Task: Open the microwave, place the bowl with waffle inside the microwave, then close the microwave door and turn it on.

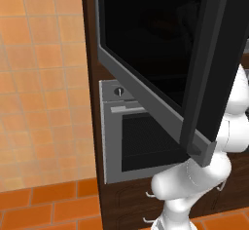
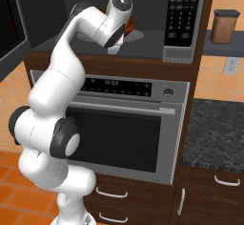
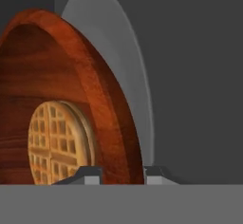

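We are reaching into the open microwave (image 2: pixel 143 33), our arm bending up from the base and over the steel oven (image 2: pixel 128 124) that is sitting directly beneath it. The microwave door (image 1: pixel 160 53) is hanging wide open, swung out toward us on the left, with its black glass panel and dark bar handle (image 1: pixel 206 68) looming large in the left base view.

In the hand view, our gripper (image 3: pixel 122 174) is pinching the rim of the wooden bowl (image 3: pixel 71 90): one fingertip is sitting inside the bowl and the other just outside it, with the reddish-brown wall between them. The waffle (image 3: pixel 56 140) is lying in the bottom of the bowl, its golden grid facing the camera. Behind the bowl, the pale grey round turntable (image 3: pixel 128 71) is showing against the dark grey interior walls.

From the right base view, we are seeing a sliver of the bowl (image 2: pixel 129 27) past the wrist, inside the cavity over the turntable (image 2: pixel 136 37); we cannot tell whether it is touching the plate. The keypad panel (image 2: pixel 183 14) is standing at the right side of the microwave. Farther right, a brown canister (image 2: pixel 224 26) is sitting on a shelf above a dark stone counter (image 2: pixel 214 128).
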### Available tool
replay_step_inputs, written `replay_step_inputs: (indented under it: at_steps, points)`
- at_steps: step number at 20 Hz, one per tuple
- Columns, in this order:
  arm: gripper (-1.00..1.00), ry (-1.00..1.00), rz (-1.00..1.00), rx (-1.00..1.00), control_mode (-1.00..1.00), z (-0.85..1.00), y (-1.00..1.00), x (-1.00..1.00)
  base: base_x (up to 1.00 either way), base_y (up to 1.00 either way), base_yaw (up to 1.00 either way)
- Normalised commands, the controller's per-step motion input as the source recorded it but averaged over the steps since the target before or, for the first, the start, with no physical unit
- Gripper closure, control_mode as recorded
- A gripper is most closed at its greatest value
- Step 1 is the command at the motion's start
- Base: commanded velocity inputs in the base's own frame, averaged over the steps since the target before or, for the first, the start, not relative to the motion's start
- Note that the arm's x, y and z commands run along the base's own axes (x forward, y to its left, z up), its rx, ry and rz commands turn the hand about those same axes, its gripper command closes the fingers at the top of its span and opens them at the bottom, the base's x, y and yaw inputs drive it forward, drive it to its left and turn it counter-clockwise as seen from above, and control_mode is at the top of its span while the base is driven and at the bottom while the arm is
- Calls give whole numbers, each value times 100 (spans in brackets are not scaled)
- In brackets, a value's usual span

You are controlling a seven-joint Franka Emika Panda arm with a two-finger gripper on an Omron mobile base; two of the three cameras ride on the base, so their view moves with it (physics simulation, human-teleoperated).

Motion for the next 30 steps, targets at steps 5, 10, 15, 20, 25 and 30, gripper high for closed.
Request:
replay_step_inputs:
  at_steps: [5,10,15,20,25,30]
  points:
    - [100,5,0,0,-100,-8,15,71,0,0,0]
    - [-100,8,-1,0,-100,-7,-5,-1,0,0,0]
    - [-100,-8,0,4,-100,-3,-5,-18,0,0,0]
    - [-100,-44,0,10,-100,0,0,-42,0,0,0]
    - [-100,-40,0,11,-100,4,0,-84,0,0,0]
    - [-100,-11,5,-2,-100,33,0,-100,0,0,0]
